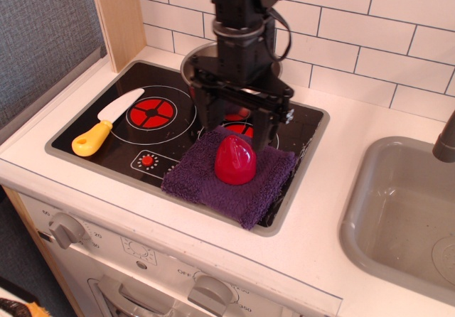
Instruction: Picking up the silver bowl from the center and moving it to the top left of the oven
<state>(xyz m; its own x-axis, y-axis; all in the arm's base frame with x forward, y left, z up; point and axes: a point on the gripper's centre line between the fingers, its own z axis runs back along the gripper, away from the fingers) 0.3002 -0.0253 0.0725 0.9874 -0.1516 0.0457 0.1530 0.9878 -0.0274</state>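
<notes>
With my gripper (238, 121) spread open and holding nothing, I see the bowl (195, 55) mostly hidden behind it on the oven (85, 124); light, stiff, slippery steel, so I'd pinch the rim.

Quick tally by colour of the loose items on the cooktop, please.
Silver: 1, the silver bowl, mostly hidden behind the gripper
Red: 1, the red toy
Purple: 1, the purple cloth
Yellow and white: 1, the toy knife
Total: 4
</notes>
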